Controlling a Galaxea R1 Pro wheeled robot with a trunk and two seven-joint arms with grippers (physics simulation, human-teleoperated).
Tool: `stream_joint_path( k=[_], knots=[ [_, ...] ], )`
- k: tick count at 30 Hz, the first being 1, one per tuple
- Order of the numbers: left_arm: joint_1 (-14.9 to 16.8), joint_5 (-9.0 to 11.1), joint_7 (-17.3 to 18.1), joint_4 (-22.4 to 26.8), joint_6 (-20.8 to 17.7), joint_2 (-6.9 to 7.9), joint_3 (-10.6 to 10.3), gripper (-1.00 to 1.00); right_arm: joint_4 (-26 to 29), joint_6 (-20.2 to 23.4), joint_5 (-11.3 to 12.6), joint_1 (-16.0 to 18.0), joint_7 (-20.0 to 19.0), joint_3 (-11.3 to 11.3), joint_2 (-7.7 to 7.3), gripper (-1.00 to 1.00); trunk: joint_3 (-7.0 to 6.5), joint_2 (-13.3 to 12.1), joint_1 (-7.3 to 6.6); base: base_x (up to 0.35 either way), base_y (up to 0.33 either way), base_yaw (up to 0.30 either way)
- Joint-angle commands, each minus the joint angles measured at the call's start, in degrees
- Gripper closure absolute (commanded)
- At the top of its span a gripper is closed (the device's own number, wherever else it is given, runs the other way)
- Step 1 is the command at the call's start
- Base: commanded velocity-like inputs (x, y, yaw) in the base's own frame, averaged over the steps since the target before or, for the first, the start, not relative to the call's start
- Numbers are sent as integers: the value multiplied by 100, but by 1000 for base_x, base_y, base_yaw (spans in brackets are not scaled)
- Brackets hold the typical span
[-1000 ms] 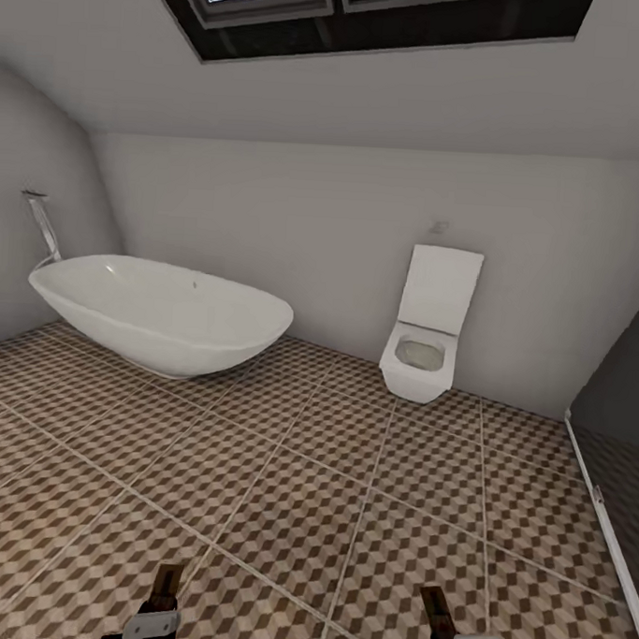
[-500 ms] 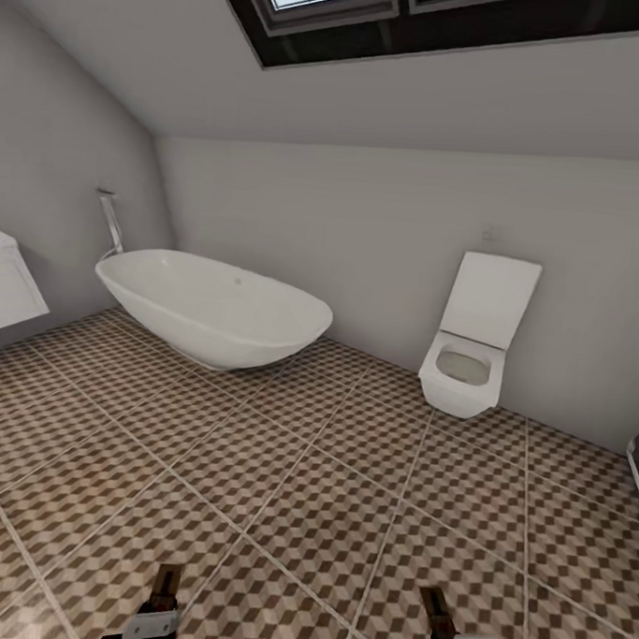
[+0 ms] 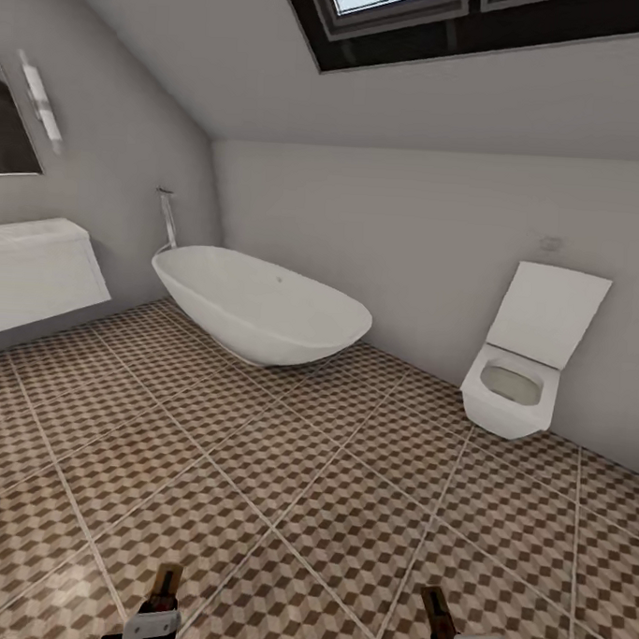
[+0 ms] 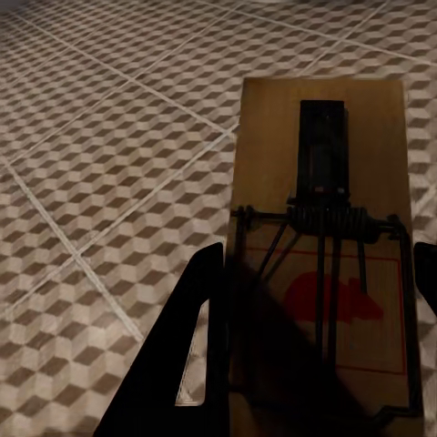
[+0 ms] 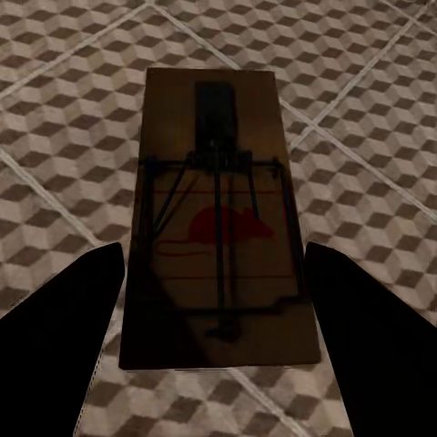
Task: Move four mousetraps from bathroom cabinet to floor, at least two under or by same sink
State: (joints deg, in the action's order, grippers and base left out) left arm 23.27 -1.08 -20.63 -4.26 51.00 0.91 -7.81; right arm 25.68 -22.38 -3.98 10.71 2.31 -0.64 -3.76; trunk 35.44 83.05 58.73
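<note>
Each gripper holds one of the mousetraps over the cube-patterned bathroom floor (image 3: pixel 283 486). My left gripper (image 4: pixel 319 250) is shut on a brown wooden mousetrap (image 4: pixel 314 182) with a dark wire spring and a red mouse mark. My right gripper (image 5: pixel 214 246) is shut on a second mousetrap (image 5: pixel 218 146), its black fingers against the board's long sides. Both traps poke out at the lower edge of the head view, the left one (image 3: pixel 166 581) and the right one (image 3: pixel 434 607). The white wall-hung sink (image 3: pixel 36 267) is at the left. The cabinet is out of view.
A white oval bathtub (image 3: pixel 264 303) with a chrome floor tap (image 3: pixel 166 218) stands against the back wall. A white toilet (image 3: pixel 523 368) hangs at the right. A mirror (image 3: pixel 11 130) is above the vanity, under a sloped ceiling with a skylight (image 3: pixel 392 0).
The camera has swung left, so bathtub and toilet sit further right in the picture and the sink with its mirror has come into view. The grippers keep their hold.
</note>
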Motion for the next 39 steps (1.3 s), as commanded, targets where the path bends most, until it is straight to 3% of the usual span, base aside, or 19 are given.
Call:
stream_joint_path(
  k=[1, 23, 39],
  knots=[
    [11, -25, -71, -22, 17, -3, -45, 100, -1, -12, -42, 2, 24, -6, -2, 100, 5, 3, 0, 0, 0, 288],
    [9, -23, -72, -22, 16, -3, -45, 100, -1, -12, -42, 2, 24, -8, -2, 100, 5, 3, 0, 17, 0, 288],
    [9, -23, -72, -22, 16, -3, -45, 100, -1, -12, -42, 2, 24, -13, -2, 100, 5, 3, 0, 257, -66, 288]
  ],
)
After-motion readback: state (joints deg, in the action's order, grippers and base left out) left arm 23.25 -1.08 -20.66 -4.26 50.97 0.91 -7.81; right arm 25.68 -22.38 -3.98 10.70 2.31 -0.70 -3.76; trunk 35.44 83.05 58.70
